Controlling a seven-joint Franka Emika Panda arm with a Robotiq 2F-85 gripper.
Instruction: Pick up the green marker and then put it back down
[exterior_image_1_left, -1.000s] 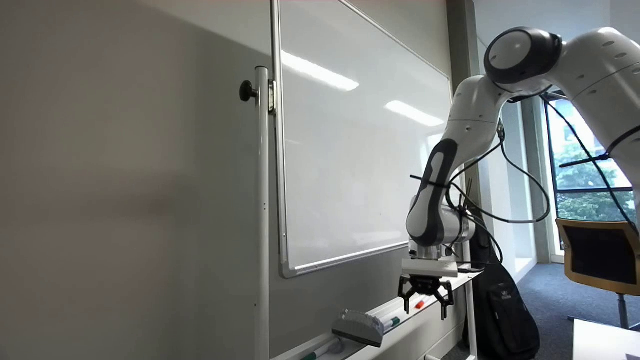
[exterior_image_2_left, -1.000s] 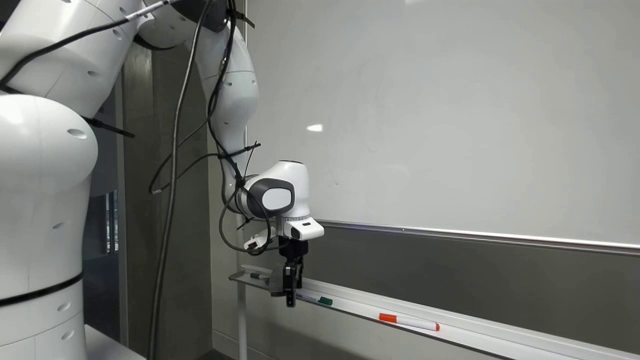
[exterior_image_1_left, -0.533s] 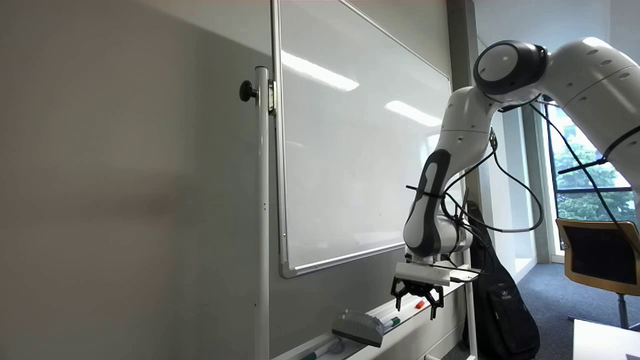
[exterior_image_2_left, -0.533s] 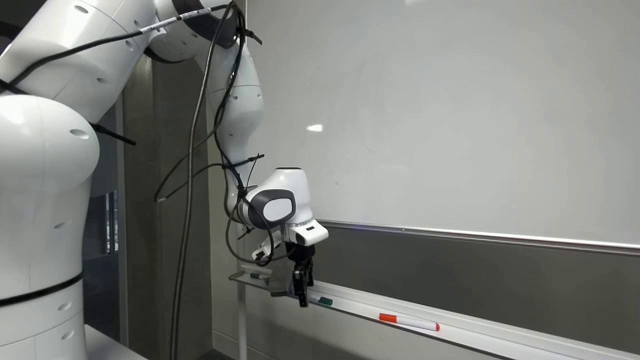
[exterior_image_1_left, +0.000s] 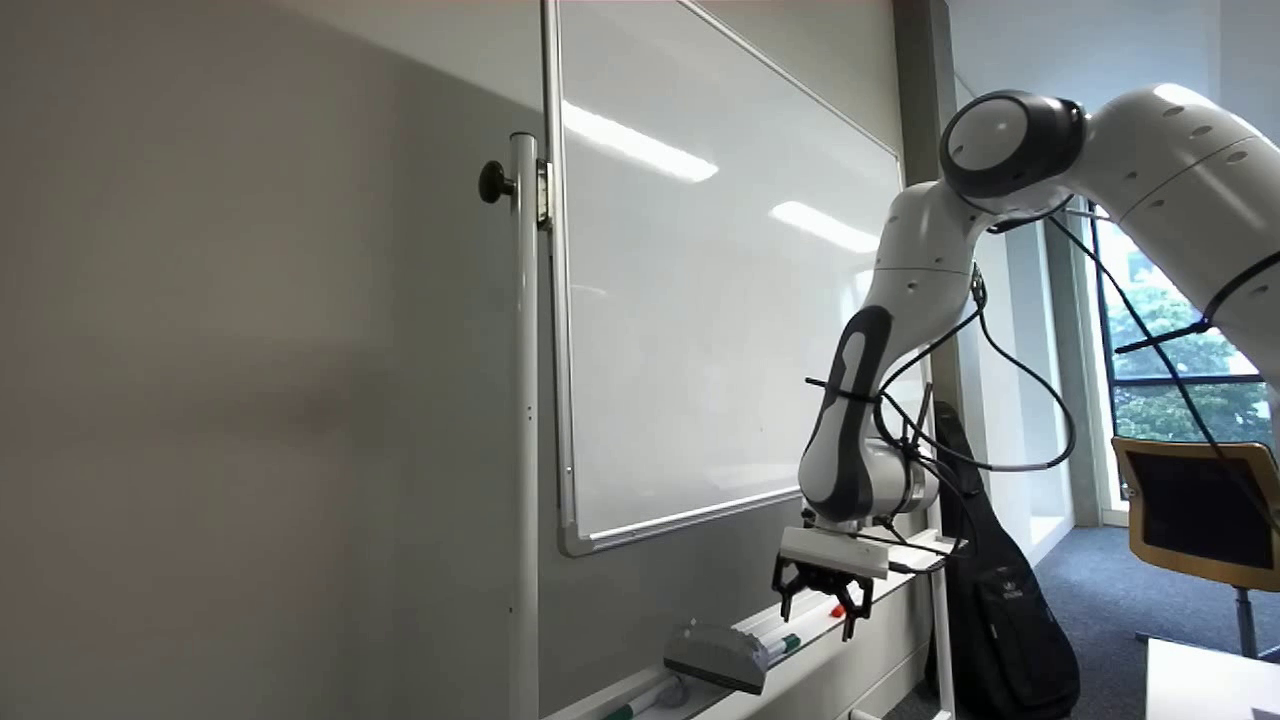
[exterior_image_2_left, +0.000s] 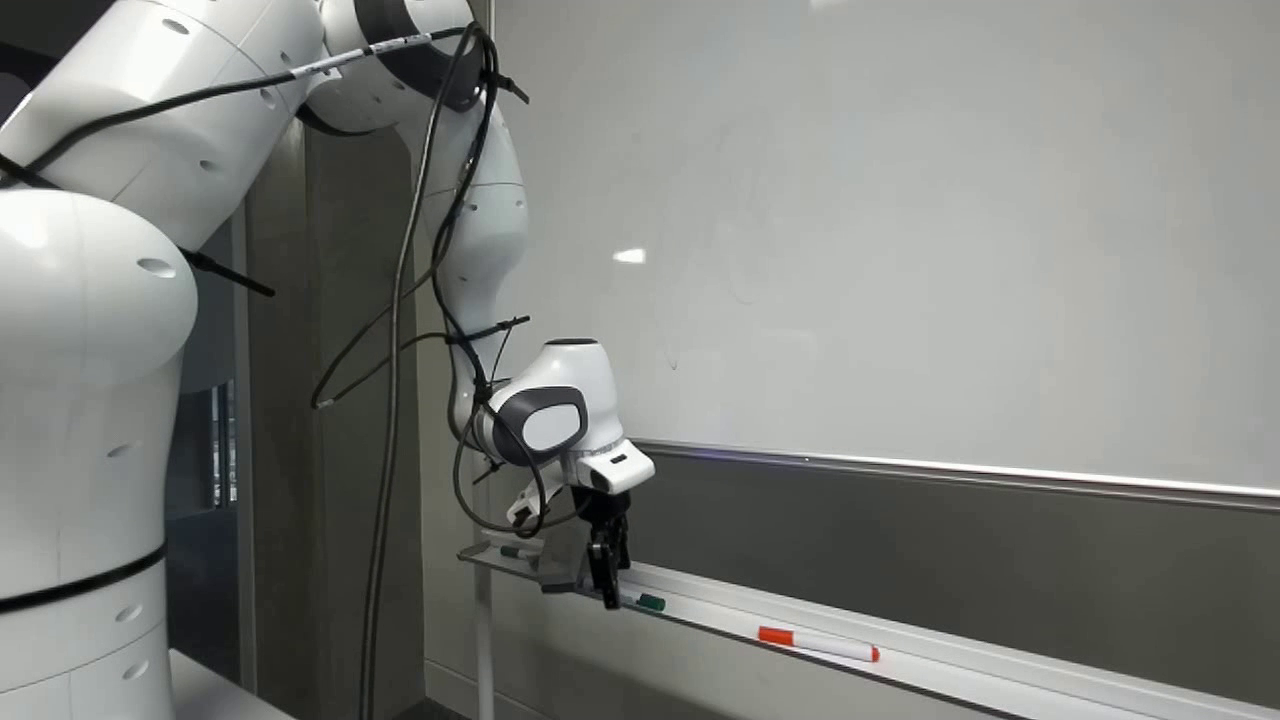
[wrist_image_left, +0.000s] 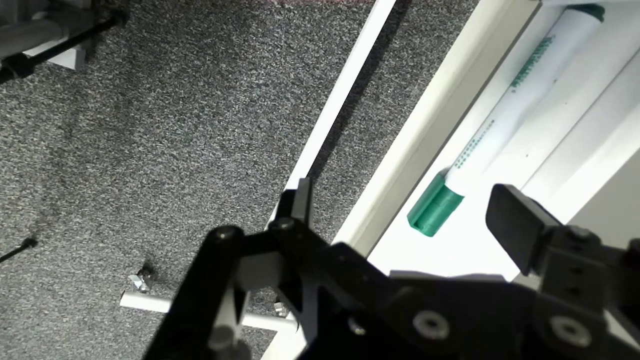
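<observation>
Seemingly an office: whiteboard (exterior_image_1_left: 700, 360), chair (exterior_image_1_left: 1200, 510)

- The arm (exterior_image_2_left: 490, 240) bends sharply at the raised elbow (exterior_image_1_left: 990, 140) in both exterior views.
- From there, the forearm (exterior_image_1_left: 920, 290) runs down to the wrist (exterior_image_2_left: 555, 420).
- Below the wrist, the gripper (exterior_image_1_left: 818, 622) points downward, leaning slightly in an exterior view.
- In the wrist view, the fingers (wrist_image_left: 517, 225) stand well apart, a wide gap between them.

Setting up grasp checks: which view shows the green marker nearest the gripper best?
Wrist view. The green marker shows large there, nearly end to end, with nothing across it. Both exterior views show it small, little beyond its cap; the eraser or the gripper blocks much of the rest.
</observation>
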